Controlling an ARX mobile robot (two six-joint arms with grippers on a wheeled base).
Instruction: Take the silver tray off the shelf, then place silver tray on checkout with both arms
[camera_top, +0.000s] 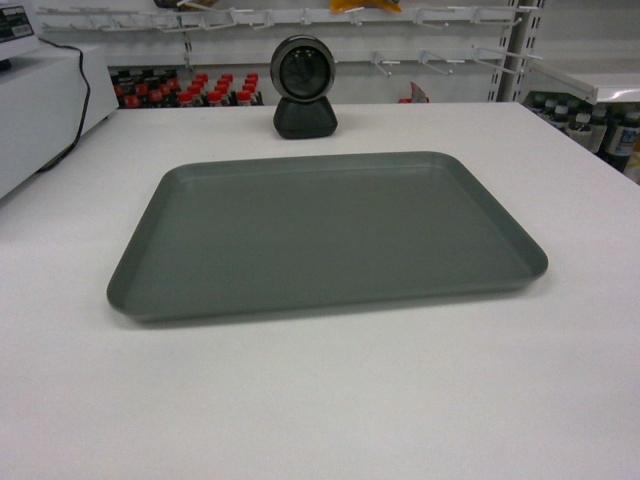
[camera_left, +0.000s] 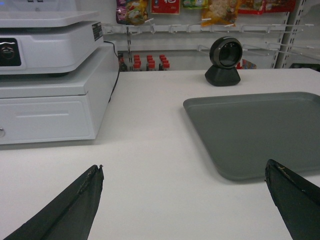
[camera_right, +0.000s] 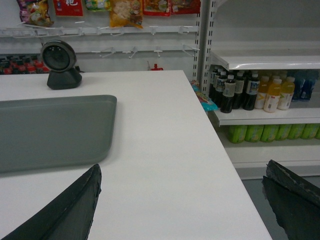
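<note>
Head view: the silver tray (camera_top: 325, 235) is seen lying flat on the white worktop (camera_top: 330, 400), near its middle and slightly toward the far edge, where a round black scanner (camera_top: 303, 87) is stood just beyond the tray's far rim. From the left wrist view, the left pincer (camera_left: 185, 192) is shown spread wide and empty above the worktop, its fingers (camera_left: 75, 207) kept apart from the tray's left end, with a white cash register (camera_left: 47, 75) set at the worktop's left edge. From the right wrist view, the right pincer (camera_right: 182, 197) is likewise shown wide and empty beside the tray's right end, near the worktop's right edge, past which store shelves (camera_right: 265, 62) of bottles are seen.
</note>
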